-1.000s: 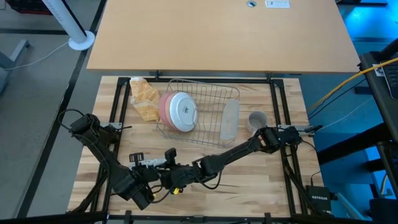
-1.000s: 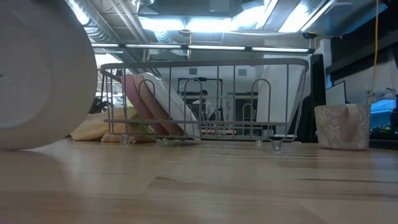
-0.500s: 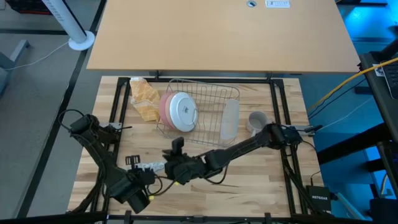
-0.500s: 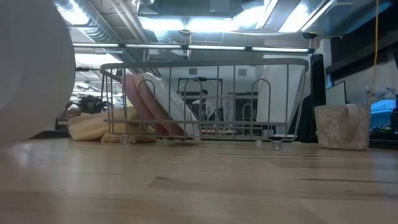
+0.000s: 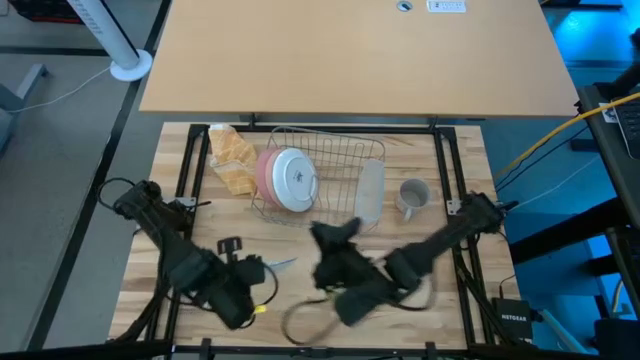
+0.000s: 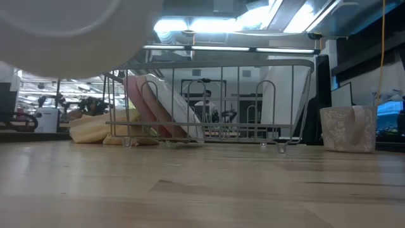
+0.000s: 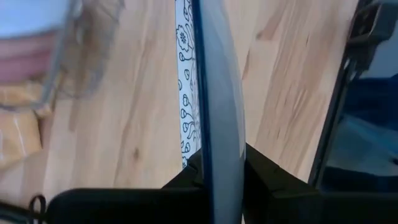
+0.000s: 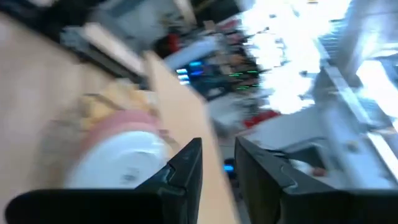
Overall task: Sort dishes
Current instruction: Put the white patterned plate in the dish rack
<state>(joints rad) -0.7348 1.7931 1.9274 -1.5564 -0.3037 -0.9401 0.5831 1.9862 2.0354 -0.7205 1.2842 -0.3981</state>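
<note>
Plate, blue-green pattern: your left gripper (image 7: 221, 180) is clamping this plate (image 7: 214, 93) edge-on between both fingers (image 7: 186, 177), near the bench's front-left part; its white underside (image 6: 69, 28) is filling the top-left of the low view.
Left gripper: you are seeing it sitting (image 5: 255, 272) just inside the bench's front edge, left of centre, closed on the plate's rim.
Right gripper: you are finding it (image 5: 335, 238) hovering near the middle of the bench, just in front of the wire rack (image 5: 330, 165); its fingers (image 8: 186, 165) are standing slightly apart, gripping nothing.
Pink plates: you are finding them (image 5: 268, 172) standing on edge in the rack's left end, a white-faced dish (image 5: 295, 178) leaning against them.
Grey mug: it is standing (image 5: 412, 195) beside the rack's right end, toward the bench's right edge.
Yellow-tan cloth: it is lying (image 5: 232, 158) at the bench's back-left corner, touching the rack.
</note>
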